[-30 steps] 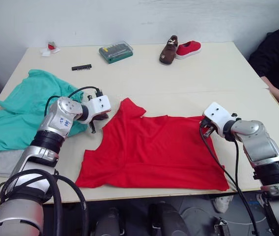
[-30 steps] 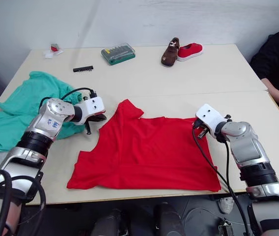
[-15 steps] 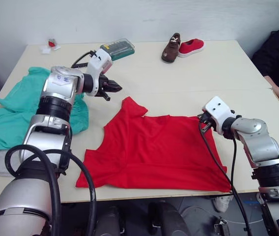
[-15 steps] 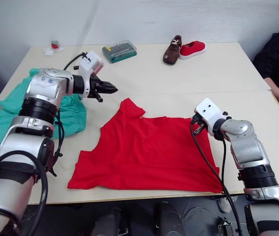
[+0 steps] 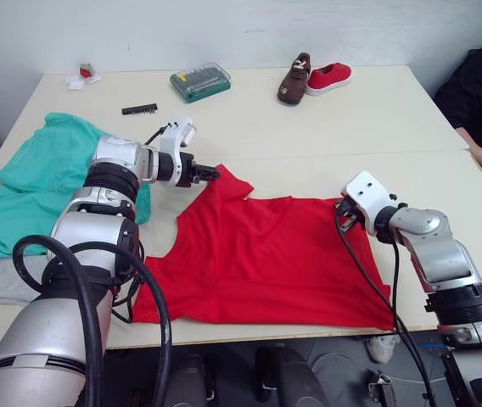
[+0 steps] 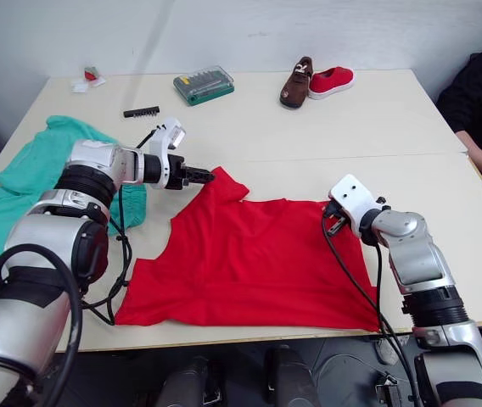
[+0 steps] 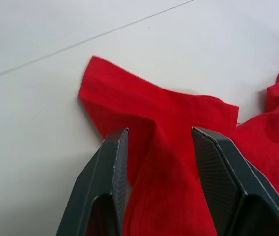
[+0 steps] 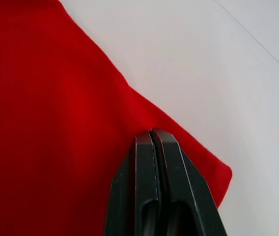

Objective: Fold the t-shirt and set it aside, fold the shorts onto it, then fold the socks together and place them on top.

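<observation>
Bright red cloth t-shirt lies flat, unfolded, on the counter. Left hand straddles its sleeve, fingers spread; right hand pinches its far corner, fingers closed. Teal cloth shorts await; folding barely begun.

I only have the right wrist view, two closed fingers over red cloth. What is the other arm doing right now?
Observer: The left gripper is open, its fingers straddling a sleeve of the t-shirt.
Operator: Where are the shorts?
Observer: The shorts lie crumpled near the table's left edge, beside the left arm.
Operator: Anything at the far end?
Observer: A brown shoe and a red shoe sit side by side there, with a green tool case further left.
</observation>
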You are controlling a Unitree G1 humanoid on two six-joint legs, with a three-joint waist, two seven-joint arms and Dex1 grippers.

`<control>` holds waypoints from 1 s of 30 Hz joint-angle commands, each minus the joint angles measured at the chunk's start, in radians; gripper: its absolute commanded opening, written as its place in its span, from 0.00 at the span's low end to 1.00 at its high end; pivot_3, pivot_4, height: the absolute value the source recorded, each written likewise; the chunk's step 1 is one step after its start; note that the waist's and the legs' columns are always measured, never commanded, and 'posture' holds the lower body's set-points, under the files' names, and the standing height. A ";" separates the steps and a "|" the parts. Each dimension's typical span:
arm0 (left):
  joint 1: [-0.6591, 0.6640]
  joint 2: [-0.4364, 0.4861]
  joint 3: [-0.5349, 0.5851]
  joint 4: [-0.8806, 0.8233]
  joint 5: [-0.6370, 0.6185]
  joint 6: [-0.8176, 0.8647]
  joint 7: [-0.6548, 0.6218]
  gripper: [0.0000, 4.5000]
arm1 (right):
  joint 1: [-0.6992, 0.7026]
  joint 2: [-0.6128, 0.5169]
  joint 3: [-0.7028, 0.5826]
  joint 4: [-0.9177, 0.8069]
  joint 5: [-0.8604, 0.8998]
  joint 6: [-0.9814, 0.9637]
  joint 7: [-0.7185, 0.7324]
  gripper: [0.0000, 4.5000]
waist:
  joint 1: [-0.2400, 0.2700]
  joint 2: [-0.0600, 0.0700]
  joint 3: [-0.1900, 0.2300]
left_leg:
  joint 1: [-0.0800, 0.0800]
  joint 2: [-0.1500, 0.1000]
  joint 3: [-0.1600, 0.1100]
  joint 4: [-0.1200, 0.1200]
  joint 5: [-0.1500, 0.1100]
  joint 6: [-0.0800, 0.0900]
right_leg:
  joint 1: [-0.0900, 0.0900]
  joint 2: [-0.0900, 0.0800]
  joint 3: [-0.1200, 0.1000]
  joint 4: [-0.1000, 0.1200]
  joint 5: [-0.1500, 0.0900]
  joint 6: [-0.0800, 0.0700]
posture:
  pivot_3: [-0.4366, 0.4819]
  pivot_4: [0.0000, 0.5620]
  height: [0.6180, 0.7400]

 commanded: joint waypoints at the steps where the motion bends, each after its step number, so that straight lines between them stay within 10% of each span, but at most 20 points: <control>1: -0.024 -0.007 0.023 -0.004 -0.014 0.011 0.021 0.47 | 0.005 0.007 -0.009 -0.040 -0.001 -0.009 -0.013 0.00 | 0.000 0.000 0.000 | 0.000 0.000 0.000 0.000 0.000 0.000 | 0.000 0.000 0.000 0.000 0.000 0.000 | 0.48 0.27 1.00; 5: -0.007 -0.030 0.018 0.002 -0.003 0.005 0.036 0.47 | 0.002 0.008 -0.006 -0.041 -0.003 -0.010 -0.012 0.00 | 0.003 0.000 0.000 | 0.000 0.000 0.000 0.001 0.000 0.000 | 0.000 0.000 0.000 0.001 0.000 0.000 | 0.48 0.27 1.00; 13: 0.023 -0.047 0.015 0.008 0.008 -0.037 0.064 0.01 | -0.021 -0.025 -0.029 -0.038 0.003 0.013 0.006 0.00 | 0.002 0.000 0.000 | 0.000 0.000 0.000 0.001 0.000 0.000 | 0.000 0.000 0.000 0.001 0.000 0.000 | 0.48 0.27 1.00; 17: 0.029 -0.037 0.016 0.007 0.010 -0.044 0.062 0.01 | -0.075 -0.046 -0.064 0.023 0.031 0.064 0.023 0.00 | 0.002 0.000 0.000 | 0.000 0.000 0.000 0.002 0.000 0.000 | 0.000 0.000 0.000 0.002 0.000 0.000 | 0.48 0.27 1.00; 28: 0.028 -0.018 0.036 -0.004 -0.004 -0.063 0.061 0.00 | -0.213 -0.026 -0.166 0.219 0.124 0.282 -0.001 0.76 | 0.001 0.000 0.000 | 0.000 0.000 0.000 0.002 0.000 0.000 | 0.000 0.000 0.000 0.002 0.000 0.000 | 0.48 0.27 1.00; 30: 0.029 -0.021 0.034 -0.006 -0.004 -0.067 0.058 0.00 | -0.223 0.002 -0.196 0.233 0.161 0.332 -0.013 0.76 | 0.000 0.000 0.000 | 0.000 0.000 0.000 0.002 0.000 0.000 | 0.000 0.000 0.001 0.002 0.000 0.000 | 0.48 0.27 1.00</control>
